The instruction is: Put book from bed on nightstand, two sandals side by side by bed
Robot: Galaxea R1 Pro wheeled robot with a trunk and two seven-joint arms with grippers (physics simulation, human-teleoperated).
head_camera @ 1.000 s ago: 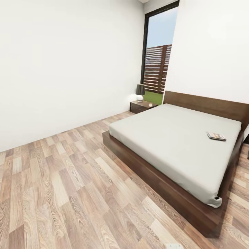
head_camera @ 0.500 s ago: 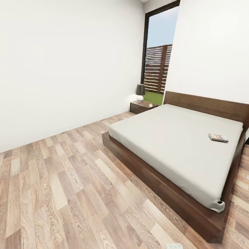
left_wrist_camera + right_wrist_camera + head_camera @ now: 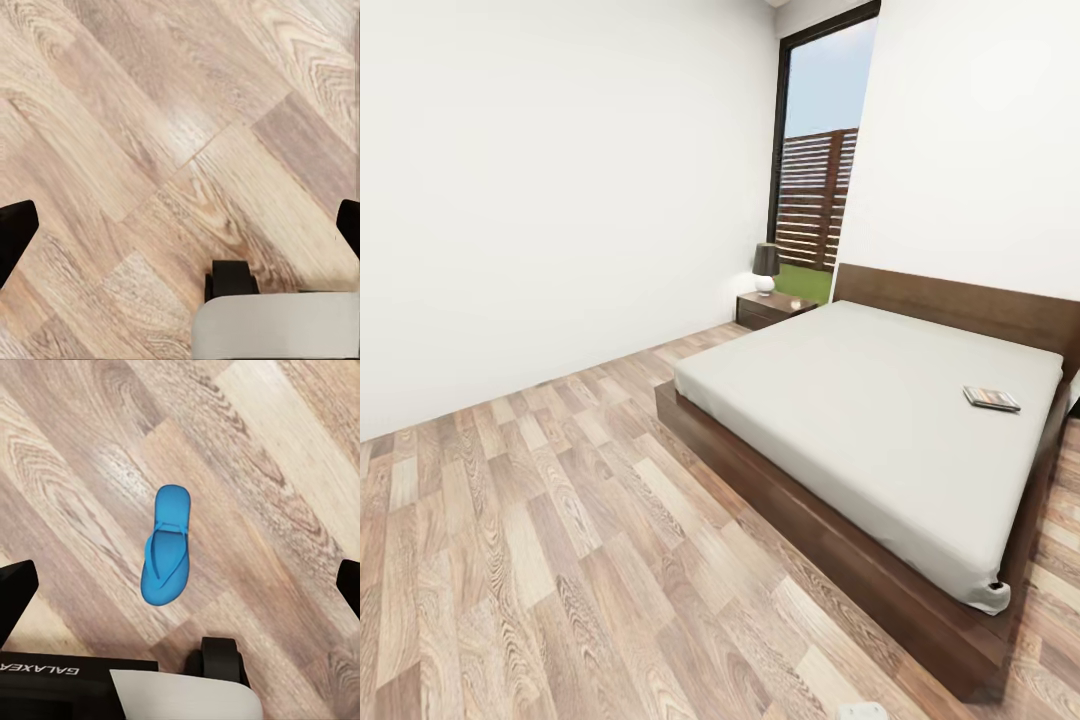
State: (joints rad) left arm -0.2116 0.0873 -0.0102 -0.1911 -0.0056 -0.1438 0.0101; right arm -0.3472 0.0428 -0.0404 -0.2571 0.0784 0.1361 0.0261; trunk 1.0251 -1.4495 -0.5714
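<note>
Below right claw [image 3: 180, 589], blue sandal [image 3: 166, 545].

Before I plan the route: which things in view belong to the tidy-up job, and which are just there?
Job:
- book, lying on the bed
- nightstand, beside the headboard
- one blue sandal, flat on the floor

Just there:
- lamp on the nightstand
- window
- wooden fence outside

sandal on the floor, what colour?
Bright blue all over, straps included. The sandal shows best in the right wrist view.
</note>
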